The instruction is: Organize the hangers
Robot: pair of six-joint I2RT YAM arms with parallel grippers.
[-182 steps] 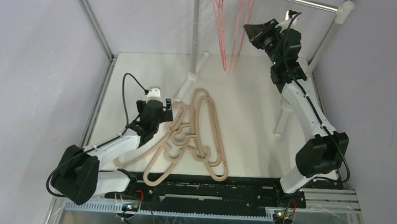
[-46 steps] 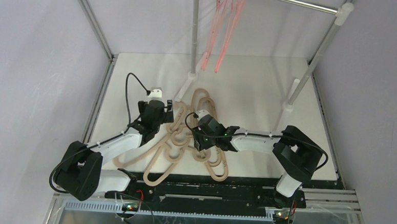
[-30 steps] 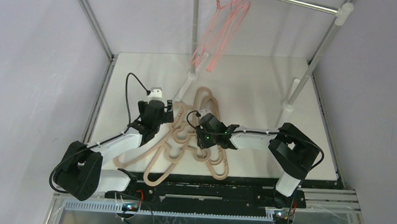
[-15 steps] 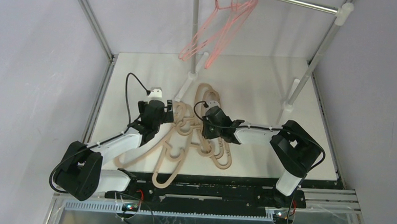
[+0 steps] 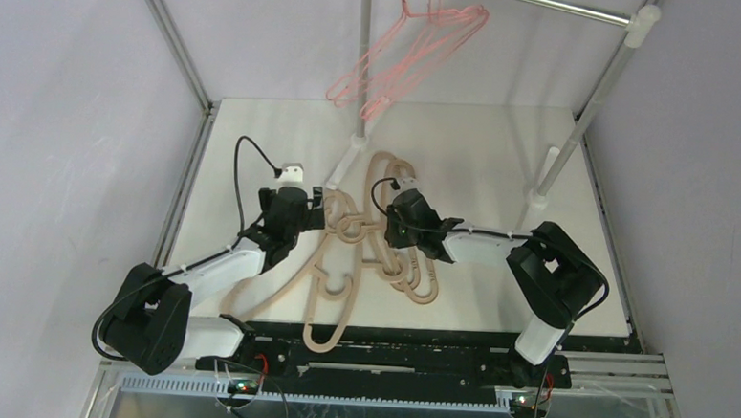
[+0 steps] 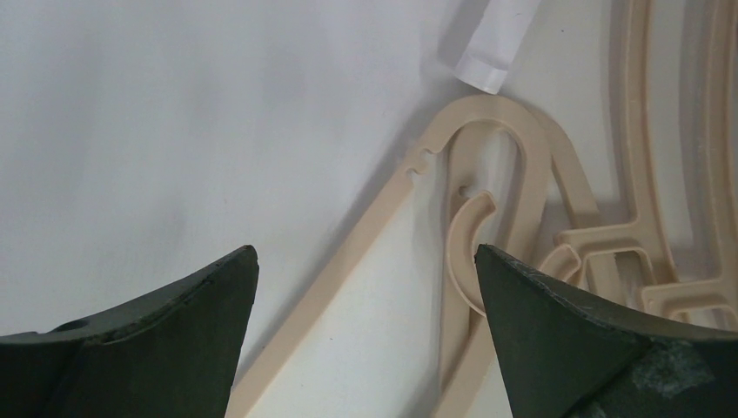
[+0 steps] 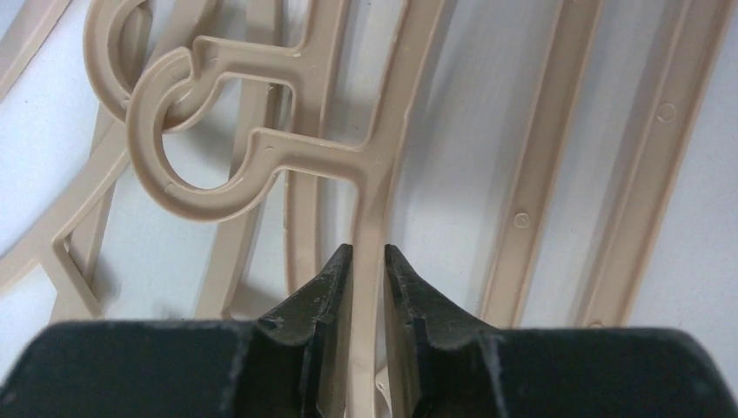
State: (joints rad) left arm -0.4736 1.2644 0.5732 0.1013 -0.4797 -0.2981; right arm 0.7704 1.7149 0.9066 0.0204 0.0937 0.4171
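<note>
The right gripper (image 7: 366, 252) is slightly open around a beige hanger (image 7: 376, 165), dragging the pile (image 5: 411, 273) toward twelve o'clock. The left gripper (image 6: 365, 251) gapes wide at nine o'clock. Closing looks next.

Left arm stretched from lower left toward frame centre, left gripper (image 6: 365, 261) low, jaws spread wide. Right arm folded leftward to centre; right gripper (image 7: 366, 254) slightly open (narrow gap) around a hanger (image 7: 376, 165) bar.
</note>
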